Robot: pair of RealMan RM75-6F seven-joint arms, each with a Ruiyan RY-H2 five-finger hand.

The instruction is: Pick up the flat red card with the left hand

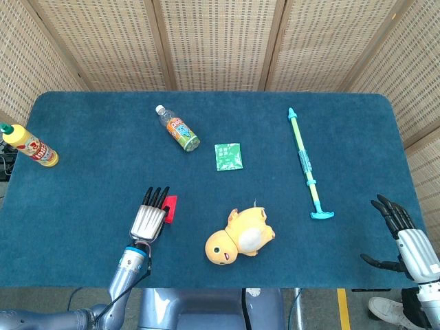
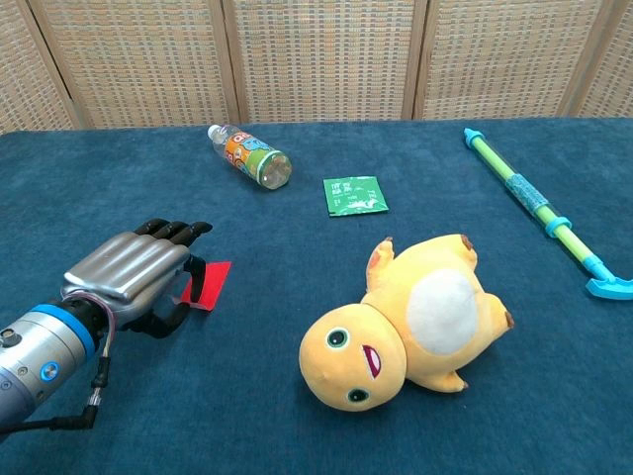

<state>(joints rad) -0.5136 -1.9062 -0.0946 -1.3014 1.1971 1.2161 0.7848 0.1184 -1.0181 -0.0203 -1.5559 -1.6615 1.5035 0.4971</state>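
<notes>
The flat red card (image 2: 210, 281) (image 1: 170, 207) lies near the table's front left, its left part hidden under my left hand (image 2: 134, 269) (image 1: 150, 215). That hand sits palm down over the card, fingers stretched forward, with the dark thumb curled against the card's near edge in a pinch. The card looks slightly tilted off the cloth. My right hand (image 1: 399, 237) hangs off the table's front right corner with its fingers spread and nothing in them; the chest view does not show it.
A yellow duck plush (image 2: 407, 322) lies just right of the card. A green packet (image 2: 355, 194) and a drink bottle (image 2: 250, 156) lie further back. A blue-green water squirter (image 2: 537, 211) is on the right, a yellow sauce bottle (image 1: 29, 146) at the far left edge.
</notes>
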